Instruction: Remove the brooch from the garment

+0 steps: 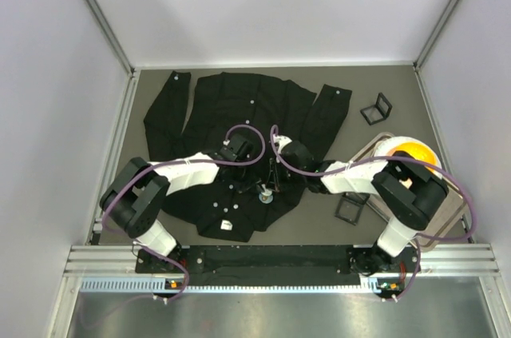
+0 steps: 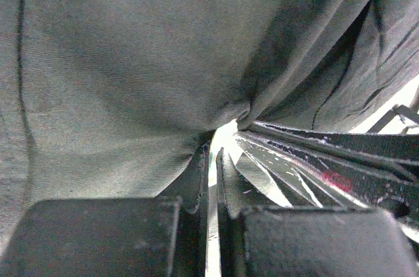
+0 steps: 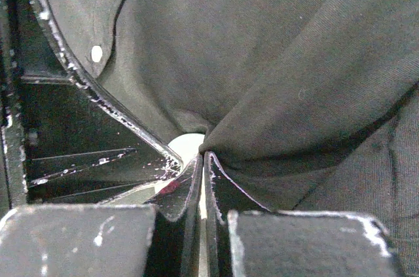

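A large black long-sleeved shirt [image 1: 239,106] lies spread flat on a grey-brown table [image 1: 383,82], collar towards the robot and sleeves out to either side. A row of small white buttons [image 1: 250,103] runs down its front, and a small white tag [image 1: 226,225] shows near the collar. A small pale, roundish brooch [image 1: 264,195] sits on the shirt front, towards the collar and near the middle; it is too small to make out in detail.

Both arms reach in over the shirt, and their fingertips meet just above the brooch. The left gripper [image 2: 211,159] is clenched, with only a thin bright slit between its fingers. The cloth drapes down to its tips, but whether any is caught between them cannot be told. The right gripper [image 3: 203,162] is clenched on a pinch of shirt cloth, with folds running into its tips. One white button [image 3: 97,53] shows in its view.

To the right of the shirt, a yellow and white round object [image 1: 407,154] rests on a tray [image 1: 453,206]. Two small black square frames stand on the table, one [image 1: 375,109] by the right sleeve, the other [image 1: 349,208] nearer the robot.
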